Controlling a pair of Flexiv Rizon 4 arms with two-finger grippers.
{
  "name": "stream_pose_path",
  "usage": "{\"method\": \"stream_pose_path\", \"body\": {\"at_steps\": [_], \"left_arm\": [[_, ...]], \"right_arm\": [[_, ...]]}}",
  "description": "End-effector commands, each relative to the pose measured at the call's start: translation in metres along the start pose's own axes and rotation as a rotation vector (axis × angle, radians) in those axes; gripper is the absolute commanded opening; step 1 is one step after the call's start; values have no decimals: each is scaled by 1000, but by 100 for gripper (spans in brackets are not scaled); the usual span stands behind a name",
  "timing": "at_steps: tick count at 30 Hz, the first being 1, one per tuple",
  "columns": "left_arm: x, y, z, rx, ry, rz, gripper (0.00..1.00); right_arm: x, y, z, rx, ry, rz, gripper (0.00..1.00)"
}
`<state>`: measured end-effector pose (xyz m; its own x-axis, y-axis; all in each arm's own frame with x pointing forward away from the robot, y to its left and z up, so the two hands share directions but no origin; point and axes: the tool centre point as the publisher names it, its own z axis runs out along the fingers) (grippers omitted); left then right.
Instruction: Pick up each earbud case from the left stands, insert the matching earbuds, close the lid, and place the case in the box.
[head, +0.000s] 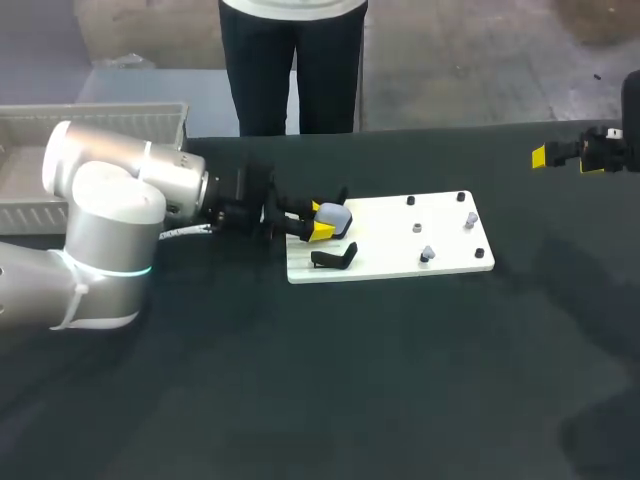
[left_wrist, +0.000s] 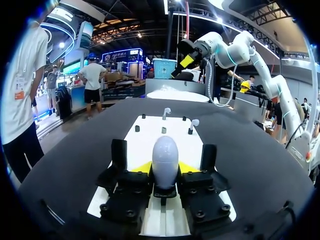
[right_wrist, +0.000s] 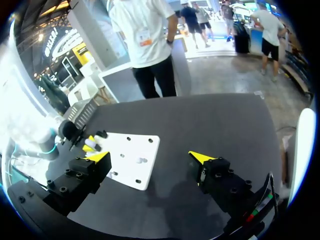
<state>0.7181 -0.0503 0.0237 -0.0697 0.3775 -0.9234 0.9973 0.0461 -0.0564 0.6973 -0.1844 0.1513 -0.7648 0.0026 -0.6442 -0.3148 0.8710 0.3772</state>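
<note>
Seen from the head camera, the left arm came in from nine o'clock and its left gripper (head: 322, 222) sat over the nine o'clock end of the white board (head: 400, 265), which lay just to the three o'clock side of the centre of the dark table (head: 320, 400). The yellow-tipped fingers were closed on the pale earbud case (head: 337, 214), one tip pressing each side of it; the left wrist camera showed the rounded case clamped between them, pointing out along the fingers. At six o'clock of the case, a black stand (head: 335, 258) rested on the board near its edge. Two small pale earbuds (head: 470, 218) stood upright on pegs towards the board's three o'clock end, well apart from the case, with a few black pegs (head: 410, 201) around them. The grey box (head: 150, 115) sat off the table's ten o'clock corner. The right gripper (head: 565, 155) hung at about two o'clock, well apart from the board; its own wrist camera showed the fingers spread wide with nothing between them and only bare table below
</note>
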Motion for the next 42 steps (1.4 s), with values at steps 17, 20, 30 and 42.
{"method": "stream_pose_path", "body": {"at_steps": [17, 20, 30, 42], "left_arm": [[-65, -17, -12, -42, -136, 36, 0], [-75, -20, -7, -63, -139, 45, 0], [-96, -13, 14, -94, -166, 55, 0], [-111, -10, 33, -60, -152, 98, 0]], "right_arm": [[0, -1, 1, -4, 1, -1, 100], [0, -1, 1, -4, 1, -1, 100], [15, 54, 27, -104, 52, -108, 100], [24, 107, 54, -219, 122, -180, 100]]}}
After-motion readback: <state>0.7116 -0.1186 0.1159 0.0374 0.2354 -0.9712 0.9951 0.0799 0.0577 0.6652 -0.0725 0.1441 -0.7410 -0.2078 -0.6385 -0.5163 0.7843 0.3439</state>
